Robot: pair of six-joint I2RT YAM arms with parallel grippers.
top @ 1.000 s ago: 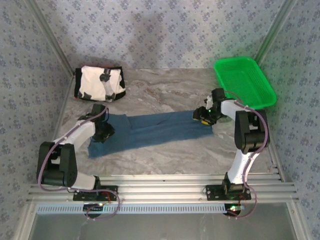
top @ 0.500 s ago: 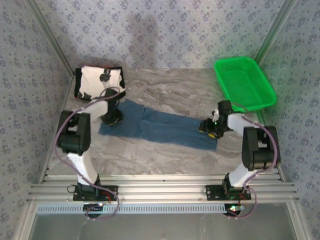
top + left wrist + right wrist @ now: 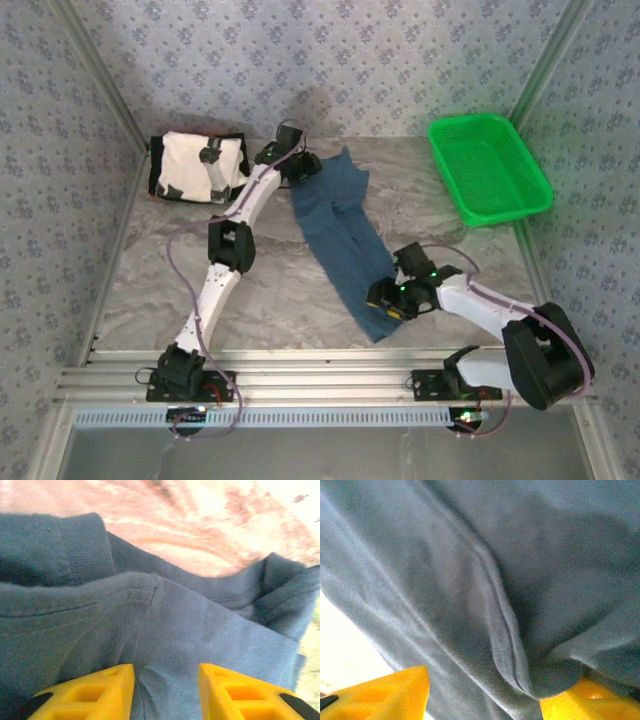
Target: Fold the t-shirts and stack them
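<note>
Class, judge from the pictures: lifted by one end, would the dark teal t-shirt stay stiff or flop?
Probably flop: the teal t-shirt lies creased and twisted. Likely easy to pinch, since its knit folds bunch at the left gripper.

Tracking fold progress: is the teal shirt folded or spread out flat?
Folded lengthwise: the teal shirt lies as a narrow strip, doubled layers visible at the right wrist.
</note>
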